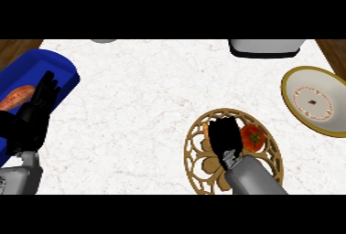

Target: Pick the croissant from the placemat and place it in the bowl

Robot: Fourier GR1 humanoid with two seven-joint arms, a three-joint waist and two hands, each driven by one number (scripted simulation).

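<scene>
My right hand (224, 133) hangs over the round gold filigree placemat (196, 157) near the surface's front edge, its fingers pointing down beside a red tomato (253, 138); a sliver of the croissant shows just left of my hand, so it lies on the placemat beneath my hand, but I cannot tell whether it is held. I might close on the tomato instead. My left hand (37, 109) rests open at the left edge over the blue tray (47, 64); the gold-rimmed white bowl (315, 100) sits by the right edge, and I can read no writing.

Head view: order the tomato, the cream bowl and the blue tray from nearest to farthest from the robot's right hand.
1. Tomato, just right of the right hand, on the gold placemat.
2. Cream bowl, farther right and up.
3. Blue tray, far left.
</scene>
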